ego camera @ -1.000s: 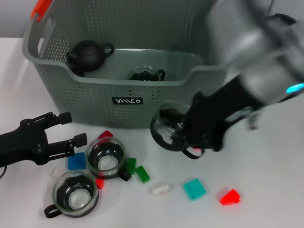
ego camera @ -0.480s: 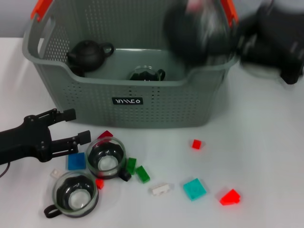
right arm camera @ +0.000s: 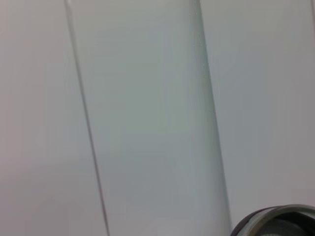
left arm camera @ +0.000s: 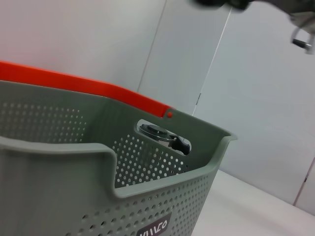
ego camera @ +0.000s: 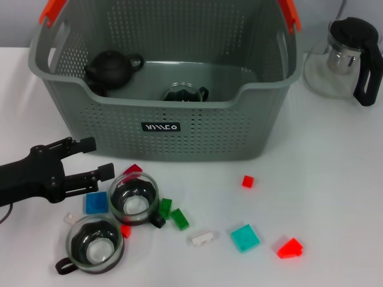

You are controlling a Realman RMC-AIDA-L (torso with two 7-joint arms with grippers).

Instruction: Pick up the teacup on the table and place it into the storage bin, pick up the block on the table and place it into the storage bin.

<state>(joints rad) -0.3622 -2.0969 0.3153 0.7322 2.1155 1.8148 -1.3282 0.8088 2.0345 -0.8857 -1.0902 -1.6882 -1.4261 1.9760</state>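
The grey storage bin (ego camera: 179, 128) stands at the back of the table, with a black teapot (ego camera: 111, 67) and a glass teacup (ego camera: 184, 93) inside it. Two more glass teacups (ego camera: 133, 199) (ego camera: 94, 242) sit on the table in front of it, among loose blocks: blue (ego camera: 96, 202), green (ego camera: 179, 219), teal (ego camera: 246, 237) and red (ego camera: 290, 247). My left gripper (ego camera: 93, 159) hovers open just left of the nearer teacup, holding nothing. The right gripper is out of the head view. Its wrist view shows only a wall and a dark glassy rim (right arm camera: 275, 221).
A glass teapot with a black lid (ego camera: 344, 57) stands right of the bin. A small red block (ego camera: 247, 181) and a white block (ego camera: 203, 238) lie on the table. In the left wrist view the bin's wall (left arm camera: 147, 196) and orange handle (left arm camera: 88, 88) fill the lower left.
The right arm rose from the table with a glass teacup, passed over the bin's right corner and left the head view. The left gripper has barely moved.
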